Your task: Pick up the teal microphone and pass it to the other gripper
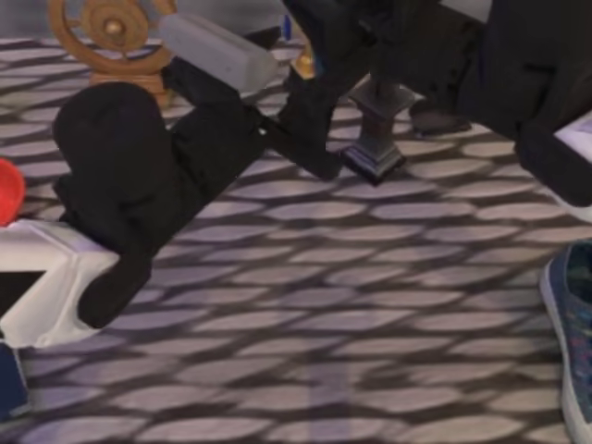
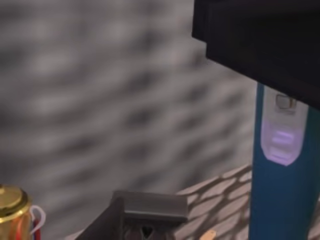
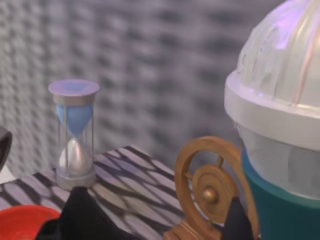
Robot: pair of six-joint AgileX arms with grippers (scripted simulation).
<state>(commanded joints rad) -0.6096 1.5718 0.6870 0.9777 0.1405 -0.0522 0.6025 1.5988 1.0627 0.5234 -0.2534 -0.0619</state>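
Note:
The teal microphone [image 3: 280,200] stands upright, its rounded white head [image 3: 280,75] on top, close against one side of my right gripper [image 3: 157,195]. That gripper is open, with table and part of a wooden wheel showing between its two black fingertips. In the left wrist view the teal handle [image 2: 285,200] with its white switch strip [image 2: 282,145] rises beside a black block that hides the head. My left arm [image 1: 139,176] reaches from the left toward the back centre. Its gripper end is lost among dark shapes near the black pedestal [image 1: 375,129]. What holds the microphone does not show.
A wooden wheel [image 1: 111,32] stands at the back left, with an hourglass [image 3: 75,135] and a red bowl [image 3: 20,220] to the left of it. A gold trophy [image 2: 12,210] sits near the pedestal. A shoe [image 1: 569,342] lies at the right edge. My right arm [image 1: 518,65] fills the back right.

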